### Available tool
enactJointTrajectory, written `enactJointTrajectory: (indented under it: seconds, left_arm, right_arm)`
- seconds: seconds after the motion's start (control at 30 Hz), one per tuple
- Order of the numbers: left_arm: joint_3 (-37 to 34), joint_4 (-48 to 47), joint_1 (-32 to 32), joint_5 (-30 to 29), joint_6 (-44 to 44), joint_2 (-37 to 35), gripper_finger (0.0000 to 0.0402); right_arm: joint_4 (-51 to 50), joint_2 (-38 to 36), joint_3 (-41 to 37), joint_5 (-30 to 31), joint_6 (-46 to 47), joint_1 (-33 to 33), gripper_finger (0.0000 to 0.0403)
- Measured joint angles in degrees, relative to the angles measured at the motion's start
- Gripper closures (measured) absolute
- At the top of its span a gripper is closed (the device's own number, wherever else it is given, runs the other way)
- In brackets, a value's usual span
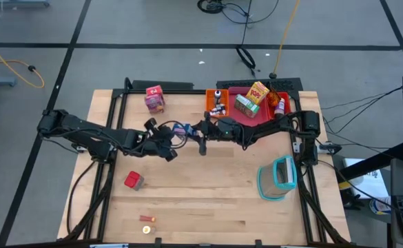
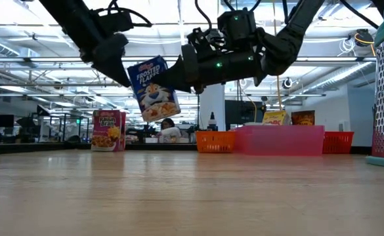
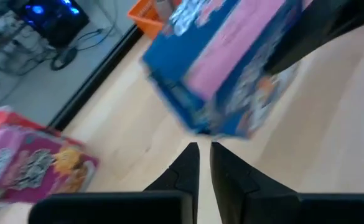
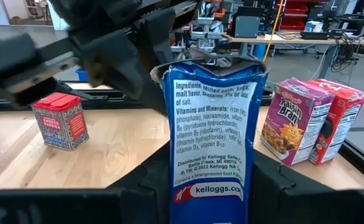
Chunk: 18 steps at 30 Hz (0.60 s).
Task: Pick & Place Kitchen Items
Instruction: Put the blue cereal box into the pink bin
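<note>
Cereal box in right pincer, aloft.

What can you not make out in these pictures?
1. High view: two small bits, too small to name.
2. Left wrist view: the print on the cereal box, blurred.
3. Low view: most of what the pink tray holds, hidden by its wall.

Two cartons and a tin on table, bottles in baskets.
</note>
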Motion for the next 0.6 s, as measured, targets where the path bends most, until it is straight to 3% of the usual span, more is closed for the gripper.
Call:
enactJointTrajectory:
  seconds: [0.33,0.6]
  left_arm:
    - [0.0,-9.9,0.2,-6.6,-8.6,0.0,0.0355]
    - [0.0,-10.2,-0.1,-6.6,-10.0,0.0,0.0355]
  right_arm:
    - [-9.3,-7.2,-1.7,0.1,-0.8,-2.0,0.0273]
    - [-9.7,-20.5,-14.6,7.1,-2.2,-3.5,0.0273]
